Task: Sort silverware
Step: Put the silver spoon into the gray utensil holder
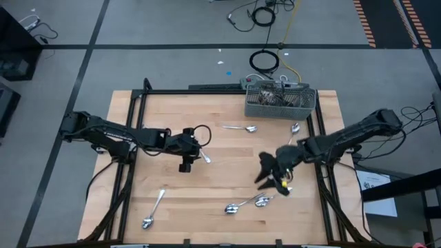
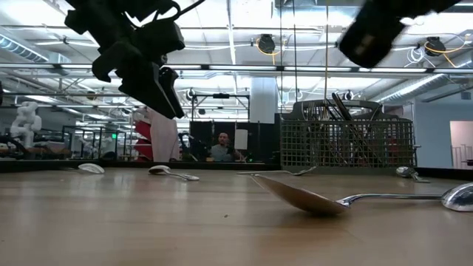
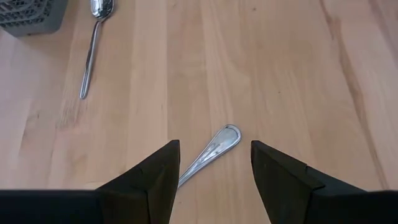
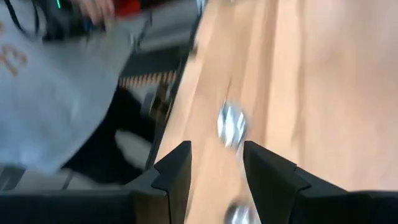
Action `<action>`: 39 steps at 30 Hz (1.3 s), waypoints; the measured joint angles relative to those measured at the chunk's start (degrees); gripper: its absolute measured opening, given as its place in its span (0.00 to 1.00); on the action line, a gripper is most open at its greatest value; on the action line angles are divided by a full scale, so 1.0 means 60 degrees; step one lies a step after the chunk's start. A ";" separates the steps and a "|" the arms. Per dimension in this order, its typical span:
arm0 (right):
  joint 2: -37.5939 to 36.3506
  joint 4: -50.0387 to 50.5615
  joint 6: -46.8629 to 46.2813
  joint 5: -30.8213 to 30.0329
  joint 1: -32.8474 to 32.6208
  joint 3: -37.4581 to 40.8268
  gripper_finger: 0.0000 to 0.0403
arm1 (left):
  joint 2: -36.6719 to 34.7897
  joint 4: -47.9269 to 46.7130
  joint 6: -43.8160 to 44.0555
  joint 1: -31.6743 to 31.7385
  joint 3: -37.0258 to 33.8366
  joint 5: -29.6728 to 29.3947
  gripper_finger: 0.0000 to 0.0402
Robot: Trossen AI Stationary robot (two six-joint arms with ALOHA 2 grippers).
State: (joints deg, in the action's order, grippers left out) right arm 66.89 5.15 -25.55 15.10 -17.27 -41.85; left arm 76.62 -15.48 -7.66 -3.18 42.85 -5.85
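- The silverware, slender shiny silver-coloured metal spoons, lies scattered flat on the pale wooden counter [image 1: 227, 165]: one spoon [image 1: 204, 156] just beside the left claw, a pair [image 1: 247, 203] near the front edge, one [image 1: 153, 210] at the front left, two more close to the grey wire-mesh basket [image 1: 280, 101], which already holds several pieces.
- I would judge each piece light, stiff and slippery, lying low against the wood; pinching across the narrow handle looks safest.
- The left claw [image 3: 214, 171] hangs over a spoon handle [image 3: 214, 147], fingers spread wide and empty, one each side of it.
- The right claw [image 4: 216, 165] hovers near the front right, angled down, fingers parted, grasping nothing.
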 joint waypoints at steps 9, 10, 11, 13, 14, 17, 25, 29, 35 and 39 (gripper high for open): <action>0.0101 0.2643 -0.1979 -0.1612 -0.2554 -0.0018 0.35 | 0.0000 0.0097 0.0212 0.0000 0.0000 0.0004 0.51; 0.0137 0.2811 -0.2184 -0.1842 -0.2821 -0.0018 0.35 | 0.0000 0.0123 0.0291 0.0000 0.0000 0.0004 0.51; 0.0220 0.2929 -0.2337 -0.2085 -0.3083 -0.0018 0.35 | 0.0000 0.0156 0.0388 0.0000 0.0000 0.0004 0.51; 0.0476 0.2968 -0.2377 -0.2639 -0.3529 -0.0018 0.35 | 0.0000 0.0276 0.0452 0.0000 0.0000 0.0004 0.51; 0.0667 0.2968 -0.2283 -0.2918 -0.3688 -0.0018 0.35 | 0.0000 0.0315 0.0455 0.0000 0.0000 0.0004 0.51; 0.1408 0.3006 -0.1852 -0.3604 -0.3944 -0.0018 0.35 | -0.0004 0.0384 0.0461 0.0000 0.0000 0.0004 0.51; 0.3122 0.3157 -0.1354 -0.3829 -0.3958 -0.0018 0.35 | -0.0004 0.0531 0.0463 0.0000 0.0000 0.0004 0.51; 0.3470 0.3083 -0.1348 -0.4217 -0.3958 -0.0018 0.35 | -0.0004 0.0655 0.0477 0.0000 0.0000 0.0004 0.51; 0.3723 0.2861 -0.1525 -0.4707 -0.3955 -0.0015 0.35 | -0.0004 0.0855 0.0483 0.0000 0.0000 0.0004 0.51; 0.4040 0.2327 -0.1525 -0.4703 -0.3984 -0.0015 0.35 | -0.0004 0.0845 0.0526 0.0000 0.0000 0.0004 0.51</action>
State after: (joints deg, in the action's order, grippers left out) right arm 91.13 19.12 -34.70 -13.12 -41.17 -41.93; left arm 76.60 -10.41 -4.51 -3.18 42.85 -5.82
